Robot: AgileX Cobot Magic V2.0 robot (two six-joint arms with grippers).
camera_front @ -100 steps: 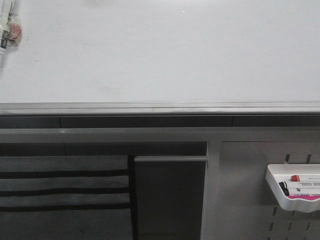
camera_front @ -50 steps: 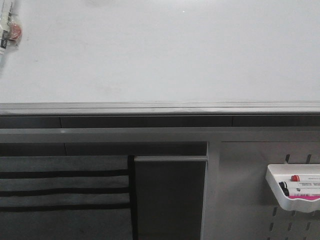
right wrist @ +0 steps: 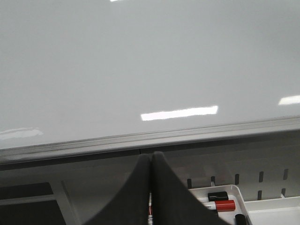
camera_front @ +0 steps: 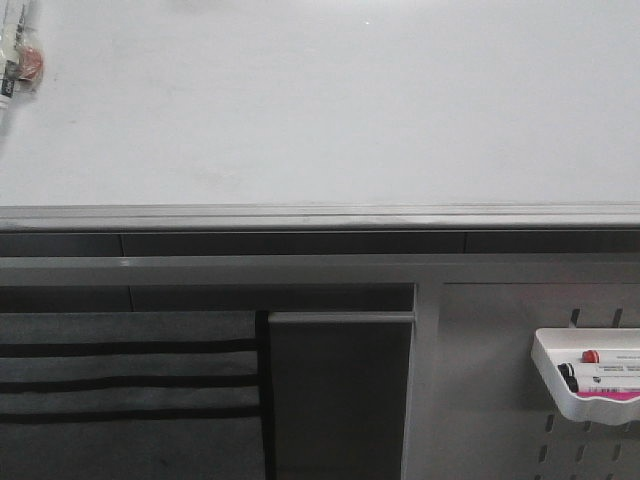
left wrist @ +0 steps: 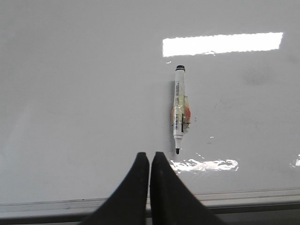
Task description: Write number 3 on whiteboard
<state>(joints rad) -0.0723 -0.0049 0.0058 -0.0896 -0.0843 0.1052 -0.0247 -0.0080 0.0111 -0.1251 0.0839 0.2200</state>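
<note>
My left gripper has its two dark fingers pressed together with nothing between them, hanging just over the grey edge rail of the whiteboard. Just beyond its fingertips and slightly to one side lies a marker flat on the glossy white surface, its black writing tip pointing back toward the gripper and its far end pointing away; a band of tape or label with a reddish patch wraps its middle, though I cannot tell exactly what that is. The marker is near the fingertips but not touching them. My right gripper is likewise closed, fingers together and empty, poised over the board's rail. Below and behind its fingers sits a white tray hung on a grey pegboard panel, holding markers with red and black caps. In the front view the whiteboard spans the full width, the loose marker shows only at its far left edge, and the tray sits at the lower right. I see no number 3 anywhere on the board; the surface shows only faint smudges and reflections of ceiling lights.
</note>
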